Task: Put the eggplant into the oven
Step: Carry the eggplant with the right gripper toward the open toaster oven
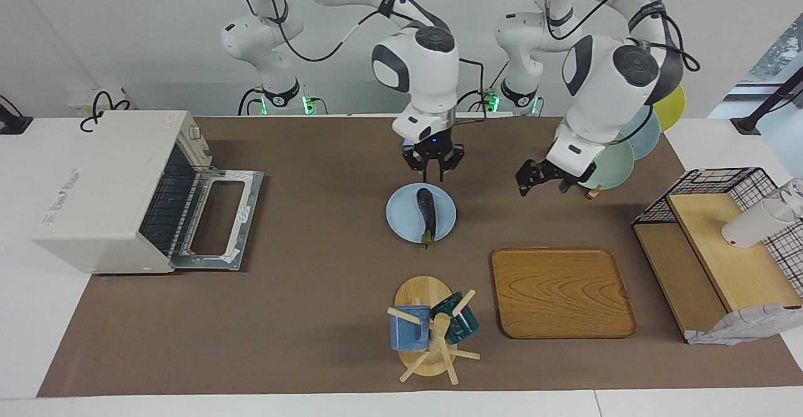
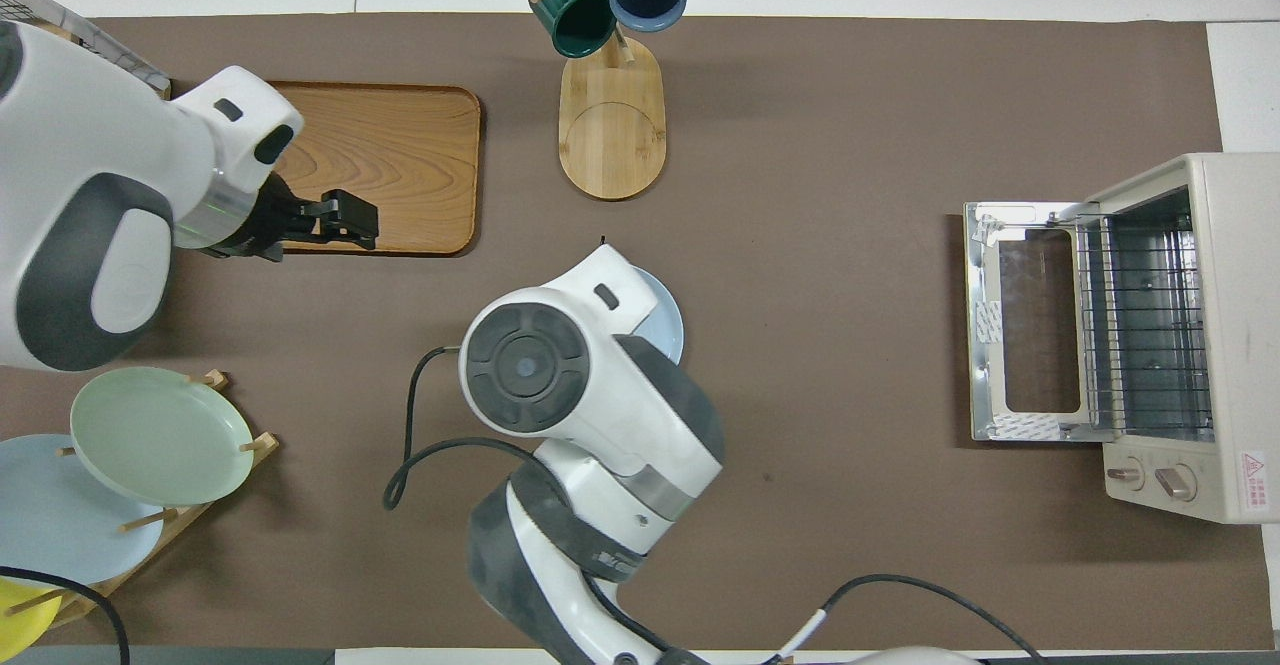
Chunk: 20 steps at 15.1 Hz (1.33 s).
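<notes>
Now, starting at the right arm's end of the table, the oven [image 1: 119,194] sits with its door [image 1: 216,219] folded down flat, so the wire rack inside is ready and nothing blocks the way in.

Next comes the blue plate [image 1: 401,216] in the middle of the table. The eggplant [image 1: 427,212] lies on it, long and dark, with its little green tip pointing away from the robots. Nothing holds it. The right gripper [image 1: 433,167] hangs just over the end of the eggplant that is nearer the robots, pointing straight down. Its fingers [image 1: 424,167] look spread a little and hold nothing. I think it is there to grab the eggplant, because this arm can reach the oven best.

Farther along, the left gripper [image 1: 544,179] hangs in the air over the robots' side of the wooden tray, between the blue plate and the rack. It points nearly straight down. Its fingers are apart and hold nothing. It seems to wait out of the way.

The wooden tray [image 1: 561,291] and the mug tree [image 1: 433,335] sit farther from the robots and take no part.

The eggplant is not in the oven yet, so the job is only starting.
</notes>
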Tool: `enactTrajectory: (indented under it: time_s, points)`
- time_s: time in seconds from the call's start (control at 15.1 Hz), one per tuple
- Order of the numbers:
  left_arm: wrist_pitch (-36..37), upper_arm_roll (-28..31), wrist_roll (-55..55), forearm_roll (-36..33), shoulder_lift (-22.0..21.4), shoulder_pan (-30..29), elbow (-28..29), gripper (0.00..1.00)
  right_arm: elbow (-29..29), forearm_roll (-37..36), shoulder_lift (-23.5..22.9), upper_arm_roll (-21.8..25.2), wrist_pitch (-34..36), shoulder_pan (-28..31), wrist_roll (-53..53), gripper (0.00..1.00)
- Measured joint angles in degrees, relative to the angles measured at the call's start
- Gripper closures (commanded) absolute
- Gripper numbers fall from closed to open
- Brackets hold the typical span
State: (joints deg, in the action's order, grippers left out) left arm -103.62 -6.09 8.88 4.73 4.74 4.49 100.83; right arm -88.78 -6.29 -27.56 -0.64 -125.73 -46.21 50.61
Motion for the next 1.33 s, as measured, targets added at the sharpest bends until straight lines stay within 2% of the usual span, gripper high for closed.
enactTrajectory:
  time_s: [0.27,0.6,0.66,0.93,1.0,1.06,1.33]
  points:
    - [6.1,0.1,-1.9,-3.1,-3.0,-1.1,-1.2,0.0,-0.6,-3.9,-4.1,0.0,-5.6,-0.9,0.0,0.64]
    - [19.6,0.4,-1.9,-3.6,-4.3,-1.1,-11.3,0.0,-6.2,-5.3,-3.6,0.1,-11.0,-0.9,-0.2,0.64]
    - [21.3,0.4,-1.9,-3.6,-4.3,-1.1,-12.7,0.0,-7.3,-5.4,-3.4,0.1,-11.9,-0.9,-0.2,0.68]
    - [21.7,0.6,-1.9,-3.6,-4.3,-2.1,-12.9,0.0,-10.6,-5.6,-2.1,0.1,-13.3,-1.3,-0.2,0.77]
    - [20.6,0.6,-1.9,-3.6,-4.4,-2.2,-11.9,0.0,-11.0,-5.6,-1.9,0.1,-13.6,-1.4,-0.2,0.86]
    - [18.9,0.6,-1.9,-3.5,-4.5,-2.4,-10.6,0.0,-11.5,-5.6,-1.7,0.1,-14.2,-1.4,-0.2,1.0]
    - [16.5,0.6,-1.9,-3.3,-4.6,-3.2,-8.2,0.0,-13.1,-8.2,-0.6,0.2,-15.4,-1.5,-0.3,1.0]
